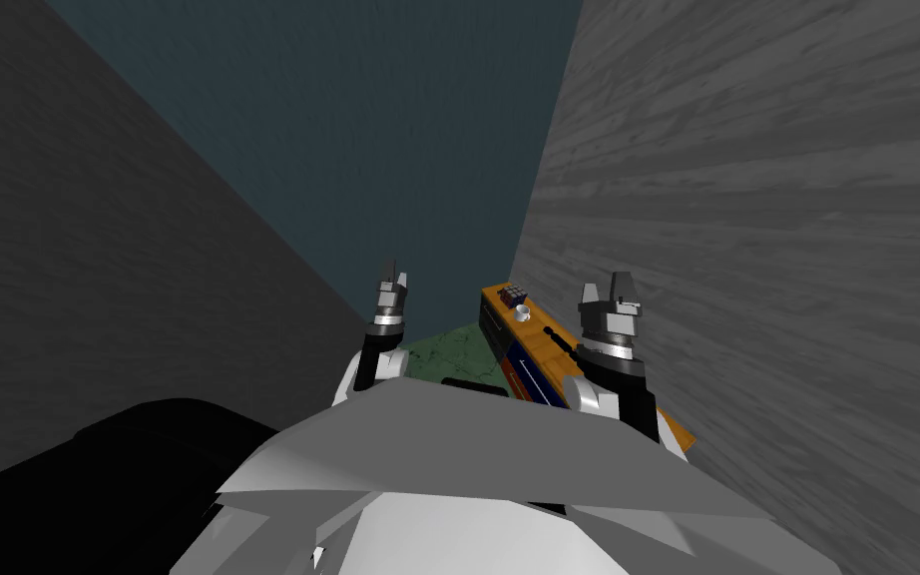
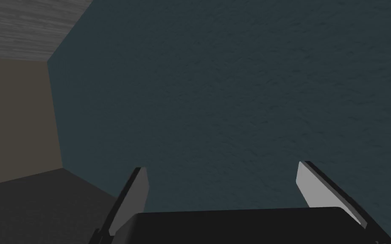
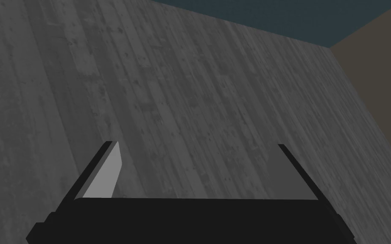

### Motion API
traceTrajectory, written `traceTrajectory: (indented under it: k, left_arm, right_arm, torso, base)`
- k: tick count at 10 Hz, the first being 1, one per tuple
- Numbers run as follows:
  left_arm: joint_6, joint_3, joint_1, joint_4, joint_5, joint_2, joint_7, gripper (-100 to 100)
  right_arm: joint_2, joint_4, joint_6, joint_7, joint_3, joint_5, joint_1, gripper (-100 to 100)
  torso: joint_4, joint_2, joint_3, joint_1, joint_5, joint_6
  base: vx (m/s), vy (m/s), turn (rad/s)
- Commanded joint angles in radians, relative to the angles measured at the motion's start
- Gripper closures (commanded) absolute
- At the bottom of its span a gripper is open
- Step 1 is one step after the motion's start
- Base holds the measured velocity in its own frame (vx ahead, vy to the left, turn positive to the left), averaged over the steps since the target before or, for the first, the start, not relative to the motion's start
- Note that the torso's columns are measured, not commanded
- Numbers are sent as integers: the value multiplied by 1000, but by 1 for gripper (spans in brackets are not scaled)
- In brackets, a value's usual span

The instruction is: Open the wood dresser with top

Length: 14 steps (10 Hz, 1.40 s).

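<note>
A low dresser with an orange top (image 1: 538, 331) and a dark blue front (image 1: 519, 367) stands along the grey plank wall on my right, ahead of me. My right gripper (image 1: 620, 288) is raised beside that wall, its forearm covering the dresser's near part. In the right wrist view the right gripper (image 3: 196, 144) is open, with nothing between its fingers. My left gripper (image 1: 391, 279) is raised to the dresser's left, well apart from it. In the left wrist view the left gripper (image 2: 222, 166) is also open and holds nothing.
A small coloured cube (image 1: 513, 295) and a white cup (image 1: 522, 312) sit on the dresser's far end, with a black bar-like thing (image 1: 560, 341) nearer to me. A strip of green floor (image 1: 448, 349) lies between dresser and left arm. A black area (image 1: 99, 469) is at my lower left.
</note>
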Motion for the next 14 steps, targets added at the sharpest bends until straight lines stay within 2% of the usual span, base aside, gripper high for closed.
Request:
traceTrajectory:
  k: [1,9,10,11,14]
  left_arm:
    - [0,0,0,0,0,0,0,0]
    - [0,0,0,0,0,0,0,0]
    - [0,0,0,0,0,0,0,0]
    - [0,0,0,0,0,0,0,0]
    - [0,0,0,0,0,0,0,0]
  right_arm:
    - [0,0,0,0,0,0,0,0]
    - [0,0,0,0,0,0,0,0]
    - [-40,15,9,14,3,22,2,-100]
    - [-56,25,14,24,5,37,4,-100]
    - [-101,66,38,65,14,99,12,-100]
  torso:
    - [41,40,-82,0,0,0]
    - [617,618,-1234,0,0,0]
    - [691,691,-1382,0,0,0]
    - [724,725,-1451,0,0,0]
    - [737,737,-1476,0,0,0]
  base:
    - [0,0,0]
    - [0,0,0]
    - [17,2,100]
    - [21,0,113]
    - [28,0,123]
